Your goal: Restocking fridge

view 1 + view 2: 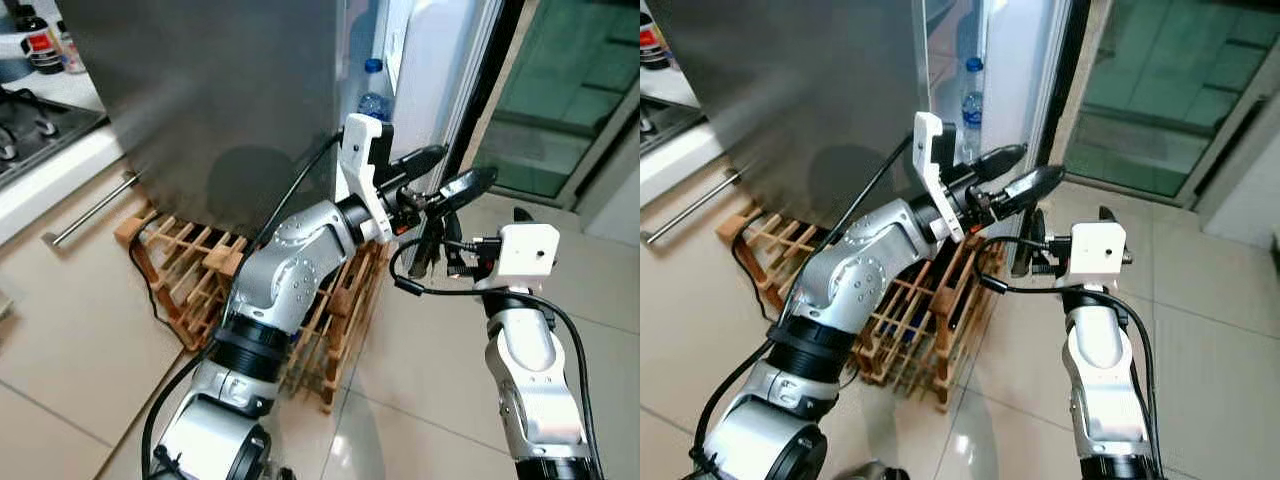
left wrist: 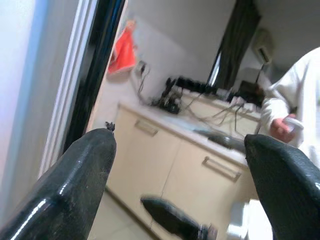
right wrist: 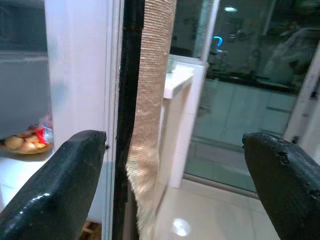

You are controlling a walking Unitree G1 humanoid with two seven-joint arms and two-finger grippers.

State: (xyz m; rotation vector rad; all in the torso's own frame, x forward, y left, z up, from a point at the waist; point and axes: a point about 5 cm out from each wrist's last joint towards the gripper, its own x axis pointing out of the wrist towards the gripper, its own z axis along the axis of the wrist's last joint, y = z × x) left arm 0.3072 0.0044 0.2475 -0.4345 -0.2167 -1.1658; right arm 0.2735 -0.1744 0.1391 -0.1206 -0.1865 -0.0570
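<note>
The grey steel fridge (image 1: pixel 220 100) stands ahead with its white door (image 1: pixel 430 60) swung open. A clear water bottle (image 1: pixel 372 95) with a blue cap stands in the gap. My left gripper (image 1: pixel 465 165) is raised by the door's edge, fingers open and holding nothing. My right gripper (image 1: pixel 432 245) hangs just below it, beside the door's lower edge, also open and empty. In the right wrist view the open right gripper (image 3: pixel 172 137) frames the door's black seal (image 3: pixel 131 100), with packaged food (image 3: pixel 25 142) on a shelf inside. The left gripper (image 2: pixel 180 137) faces away from the fridge.
A wooden wine rack (image 1: pixel 200 270) sits on the tiled floor against the fridge, under my left arm. A stove (image 1: pixel 30 125) and a drawer handle (image 1: pixel 95 210) are at the left. A glass door (image 1: pixel 570 90) is at the right. A person's white sleeve (image 2: pixel 295 100) is near cabinets.
</note>
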